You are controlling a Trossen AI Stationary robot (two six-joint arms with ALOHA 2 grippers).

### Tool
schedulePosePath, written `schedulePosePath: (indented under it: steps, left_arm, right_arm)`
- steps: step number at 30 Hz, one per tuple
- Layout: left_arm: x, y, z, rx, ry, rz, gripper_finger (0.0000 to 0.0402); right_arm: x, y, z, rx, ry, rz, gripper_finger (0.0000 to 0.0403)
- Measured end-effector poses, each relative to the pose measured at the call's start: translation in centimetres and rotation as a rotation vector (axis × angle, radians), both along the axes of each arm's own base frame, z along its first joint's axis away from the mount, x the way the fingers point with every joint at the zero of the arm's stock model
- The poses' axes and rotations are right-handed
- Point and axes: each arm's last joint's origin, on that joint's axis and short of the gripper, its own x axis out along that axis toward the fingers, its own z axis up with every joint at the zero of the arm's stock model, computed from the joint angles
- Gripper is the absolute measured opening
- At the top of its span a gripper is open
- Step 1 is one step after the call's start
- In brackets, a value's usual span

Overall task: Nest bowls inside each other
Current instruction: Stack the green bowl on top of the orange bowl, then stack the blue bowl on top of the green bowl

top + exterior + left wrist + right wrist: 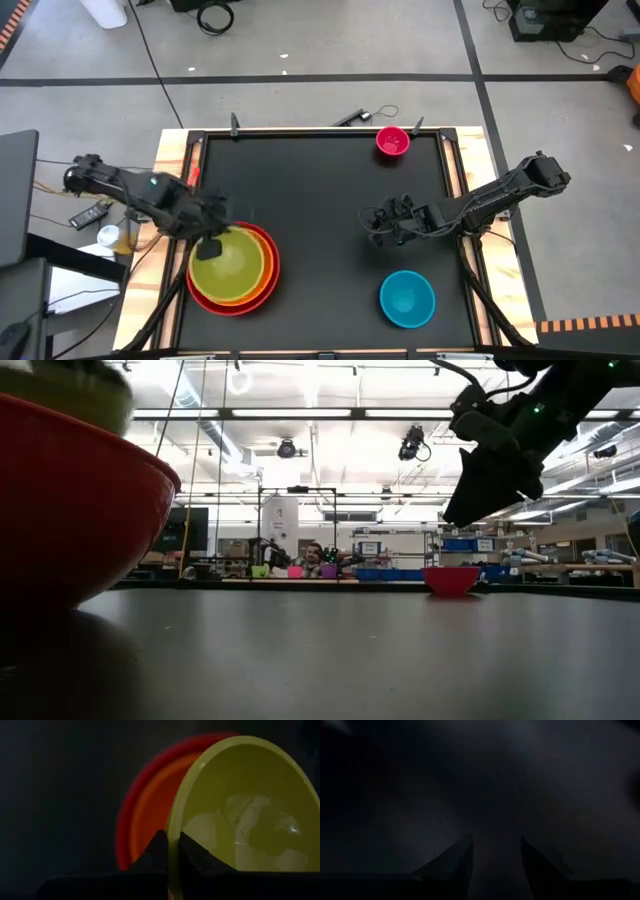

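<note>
Near the table's front left, a red bowl [236, 304] holds an orange bowl [270, 262]. Over them is a yellow-green bowl [235, 265], with my left gripper [208, 247] shut on its left rim. In the low view the yellow-green bowl [70, 388] shows above the red bowl's rim [90, 435]. A blue bowl [407, 298] stands at the front right and a small magenta bowl [392, 142] at the far edge. My right gripper [378, 228] hovers open over bare table right of the middle, with nothing between its fingers. My left gripper pinches the yellow-green bowl's rim [173, 851] with one finger inside the bowl and one outside. The fingers come from the table's left, slanting down. The bowl hangs tilted over the orange and red bowls; whether it touches the orange one I cannot tell.
The black tabletop [320, 200] has a raised frame with wooden side rails [178, 150]. Cables and small items lie on the floor beyond the left rail. Bare black surface stretches between the stack and the blue bowl.
</note>
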Motion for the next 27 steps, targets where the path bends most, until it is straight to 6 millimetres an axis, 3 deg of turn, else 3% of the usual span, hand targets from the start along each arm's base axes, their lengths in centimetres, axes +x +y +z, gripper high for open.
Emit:
schedulePosePath:
  steps: [6,10,14,20,23,27]
  left_arm:
    - [0.7,-1.2,-5.8,-0.009,0.126,-0.024,0.0022]
    - [0.9,-1.0,-7.4,0.013,0.101,0.033,0.0058]
    - [1.3,-1.0,-6.9,0.027,0.051,0.038,0.0112]
    - [1.9,-1.1,-4.6,0.032,-0.041,0.036,0.0176]
    - [2.3,-1.0,-2.9,0.066,-0.129,0.093,0.0189]
    - [3.4,-1.3,-1.5,0.075,-0.296,0.104,0.0190]
  right_arm:
    - [0.0,0.0,0.0,0.004,0.008,0.005,0.0171]
    - [0.0,0.0,0.0,0.007,0.010,0.009,0.0173]
    - [0.0,0.0,0.0,0.008,0.009,0.009,0.0177]
    - [-0.2,-0.2,-0.1,0.003,0.028,0.002,0.0179]
    - [-0.4,-0.6,-0.4,0.023,0.073,-0.007,0.0179]
    - [-0.7,-0.8,-0.8,0.234,0.183,0.104,0.0177]
